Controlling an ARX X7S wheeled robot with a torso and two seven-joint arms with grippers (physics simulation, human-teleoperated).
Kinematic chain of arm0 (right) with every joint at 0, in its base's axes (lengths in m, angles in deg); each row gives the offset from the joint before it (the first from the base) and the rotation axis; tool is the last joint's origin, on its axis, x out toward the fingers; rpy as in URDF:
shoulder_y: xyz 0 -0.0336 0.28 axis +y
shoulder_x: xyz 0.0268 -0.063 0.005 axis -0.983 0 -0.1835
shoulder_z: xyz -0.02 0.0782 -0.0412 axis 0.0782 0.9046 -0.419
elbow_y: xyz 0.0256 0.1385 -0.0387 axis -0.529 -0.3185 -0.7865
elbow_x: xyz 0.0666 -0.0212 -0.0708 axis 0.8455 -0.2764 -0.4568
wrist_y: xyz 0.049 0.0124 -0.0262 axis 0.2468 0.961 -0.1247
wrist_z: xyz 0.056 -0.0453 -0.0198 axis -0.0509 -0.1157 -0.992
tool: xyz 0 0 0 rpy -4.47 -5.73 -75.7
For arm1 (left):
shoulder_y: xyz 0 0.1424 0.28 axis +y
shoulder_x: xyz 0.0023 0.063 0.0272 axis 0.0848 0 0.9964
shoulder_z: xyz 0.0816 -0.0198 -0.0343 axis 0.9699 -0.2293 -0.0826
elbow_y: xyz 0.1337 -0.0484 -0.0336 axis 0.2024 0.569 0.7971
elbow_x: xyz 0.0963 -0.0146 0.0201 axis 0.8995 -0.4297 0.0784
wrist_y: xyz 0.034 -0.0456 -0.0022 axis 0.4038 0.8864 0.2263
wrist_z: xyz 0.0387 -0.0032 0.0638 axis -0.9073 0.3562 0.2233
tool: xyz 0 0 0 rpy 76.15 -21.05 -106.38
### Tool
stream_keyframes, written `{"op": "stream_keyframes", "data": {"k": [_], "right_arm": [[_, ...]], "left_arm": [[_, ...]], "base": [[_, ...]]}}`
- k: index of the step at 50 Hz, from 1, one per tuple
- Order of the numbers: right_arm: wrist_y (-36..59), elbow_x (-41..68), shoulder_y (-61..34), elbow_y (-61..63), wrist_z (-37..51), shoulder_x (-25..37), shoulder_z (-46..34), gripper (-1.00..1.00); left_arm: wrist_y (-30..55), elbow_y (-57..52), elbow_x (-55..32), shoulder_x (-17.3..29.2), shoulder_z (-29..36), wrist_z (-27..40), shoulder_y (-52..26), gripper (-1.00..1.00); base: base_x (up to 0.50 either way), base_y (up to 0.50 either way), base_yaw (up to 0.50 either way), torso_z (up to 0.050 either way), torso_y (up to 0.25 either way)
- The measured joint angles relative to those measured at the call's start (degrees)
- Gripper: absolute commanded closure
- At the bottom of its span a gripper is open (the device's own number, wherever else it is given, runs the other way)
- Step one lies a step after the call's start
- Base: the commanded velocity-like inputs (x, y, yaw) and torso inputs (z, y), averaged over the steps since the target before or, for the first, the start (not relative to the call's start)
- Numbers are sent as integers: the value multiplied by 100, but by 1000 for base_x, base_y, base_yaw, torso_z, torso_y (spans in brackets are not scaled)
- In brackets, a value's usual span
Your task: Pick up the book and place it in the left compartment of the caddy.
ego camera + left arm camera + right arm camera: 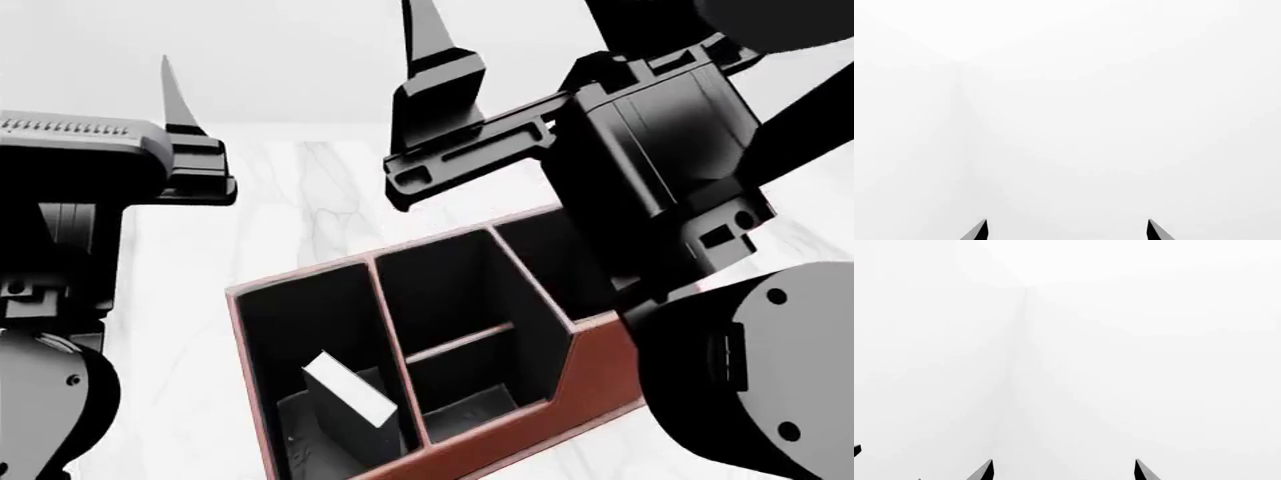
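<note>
The book (350,388) lay inside the left compartment (310,330) of the caddy (587,370), tilted on one corner with its white page edges up and leaning against the black lining, not flat on the floor. Judged from that, the placing looked done, and the remaining risk was disturbance: the right arm was raised high, well clear of the caddy, but a careless swing back down could have clipped the wall and shoved the caddy along the desk (320,190), or tipped the leaning book further over. The book could also have slid down by itself, since only the lining braced it.

The right gripper (434,75) was raised well above the caddy, pointing up and away. In its wrist view two dark fingertips stood well apart with only blank white between them — spread wide and holding nothing. The left gripper (174,95) was likewise lifted off to the side, its tips (981,230) parted in the left wrist view, empty and touching nothing.
</note>
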Motion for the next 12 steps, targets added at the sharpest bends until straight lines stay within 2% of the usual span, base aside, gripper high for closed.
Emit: {"op": "stream_keyframes", "data": {"k": [12], "right_arm": [[15, -138, -68, 65, 118, 32, 94, -100]], "left_arm": [[-161, -51, 71, 33, 182, -49, -215, -100]], "base": [[0, 0, 0, 0, 0]]}}
